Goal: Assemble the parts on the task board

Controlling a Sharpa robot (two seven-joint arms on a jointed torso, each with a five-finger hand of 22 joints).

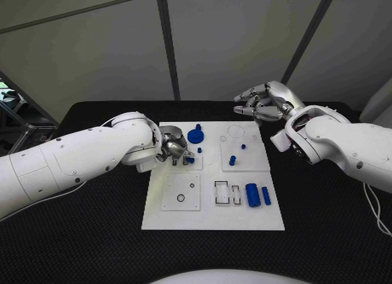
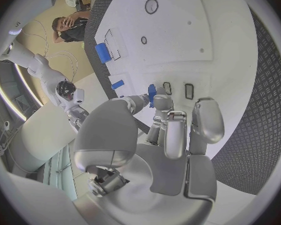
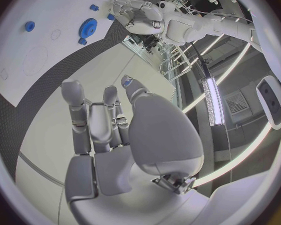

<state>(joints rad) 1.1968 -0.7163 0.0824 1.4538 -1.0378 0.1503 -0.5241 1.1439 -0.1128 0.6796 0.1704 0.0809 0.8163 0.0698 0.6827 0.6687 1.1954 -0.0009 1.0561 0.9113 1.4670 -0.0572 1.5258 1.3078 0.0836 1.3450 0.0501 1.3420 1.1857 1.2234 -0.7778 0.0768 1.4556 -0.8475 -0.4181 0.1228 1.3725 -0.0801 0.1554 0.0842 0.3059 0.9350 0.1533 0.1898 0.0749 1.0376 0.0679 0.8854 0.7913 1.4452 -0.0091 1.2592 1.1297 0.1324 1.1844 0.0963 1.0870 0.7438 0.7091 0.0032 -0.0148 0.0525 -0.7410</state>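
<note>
Left hand point(image 1: 173, 148) low over left side of task board point(image 1: 213, 219), fingertips pinching small blue peg point(image 2: 152, 93) above board surface, beside two small rectangular slots point(image 2: 189, 91). Blue gear point(image 1: 196, 136) just beyond hand, on board's far part. Small blue pegs point(image 1: 233, 160) stand right of centre. Two blue cylinders point(image 1: 258, 194) lie side by side near right edge. Right hand point(image 1: 263, 102) raised beyond board's far right corner, over black table point(image 1: 76, 248), fingers loosely curled, holding nothing.
</note>
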